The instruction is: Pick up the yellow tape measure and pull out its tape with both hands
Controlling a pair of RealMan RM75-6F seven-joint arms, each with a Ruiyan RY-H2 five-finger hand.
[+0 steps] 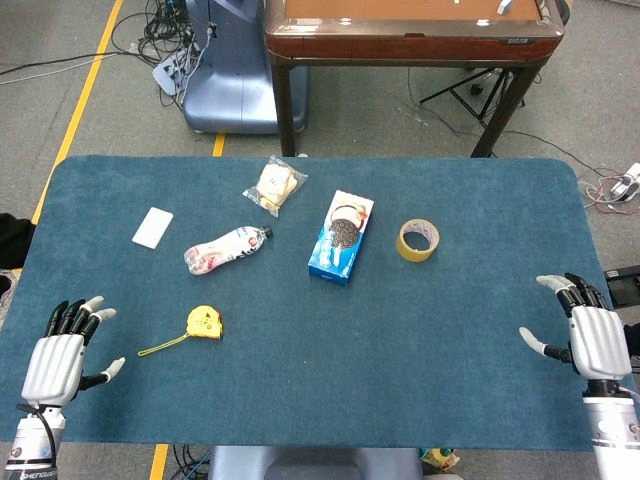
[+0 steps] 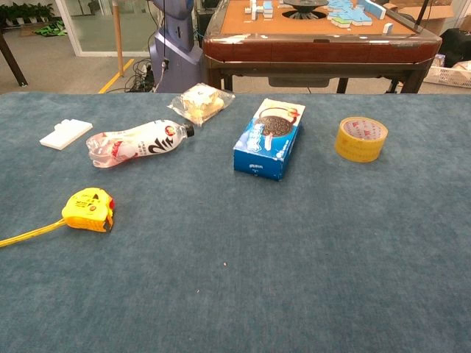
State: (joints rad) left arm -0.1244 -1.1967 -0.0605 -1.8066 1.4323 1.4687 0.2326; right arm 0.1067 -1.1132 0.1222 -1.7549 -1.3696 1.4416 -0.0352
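Desk (image 1: 420,370) first: broad surface covered in dark teal felt-like cloth, carrying everything. On it, largest to smallest: blue cardboard cookie box (image 1: 341,236) near the middle; crumpled clear plastic bottle with white label (image 1: 226,248) to its left, lying on its side; clear bag of pale snacks (image 1: 274,186) behind the bottle; roll of tan packing tape (image 1: 417,239) right of the box; flat white rectangular block (image 1: 152,227) far left. Left hand (image 1: 62,357) hovers over the near left edge, fingers spread, holding nothing. Right hand (image 1: 588,333) at the near right edge, likewise spread and empty. Small yellow plastic tape measure (image 1: 204,322) lies near the left hand but apart from it, a thin yellow strand trailing leftward. Task not begun, by my reading: pickup, two-handed grip and tape pull all remain.
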